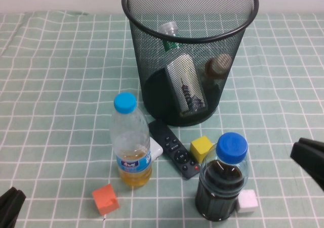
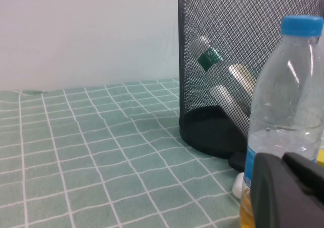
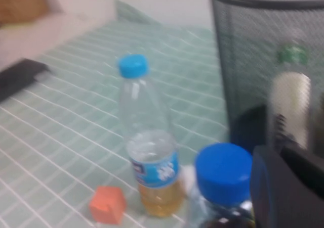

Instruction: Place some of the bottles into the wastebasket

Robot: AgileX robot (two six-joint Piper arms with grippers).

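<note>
The black wire-mesh wastebasket (image 1: 147,46) stands at the far middle of the checked cloth. Inside it, the clear bottle with white cap and green neck band (image 1: 186,84) leans head up. The smaller cream-capped bottle with brown neck (image 1: 218,64) lies beside it. Both also show through the mesh in the left wrist view: the clear one (image 2: 208,58) and the cream-capped one (image 2: 243,76). My left gripper (image 1: 12,197) is shut and empty at the near left corner. My right gripper (image 1: 296,151) is shut and empty at the near right edge, right of the dark bottle.
In front of the bin stand a light-blue-capped bottle with yellow liquid (image 1: 131,142) and a squat dark-blue-capped bottle with dark liquid (image 1: 223,180). Between them lie a black remote (image 1: 174,149) and a yellow cube (image 1: 201,148). An orange cube (image 1: 105,198) and a white cube (image 1: 248,200) lie nearer.
</note>
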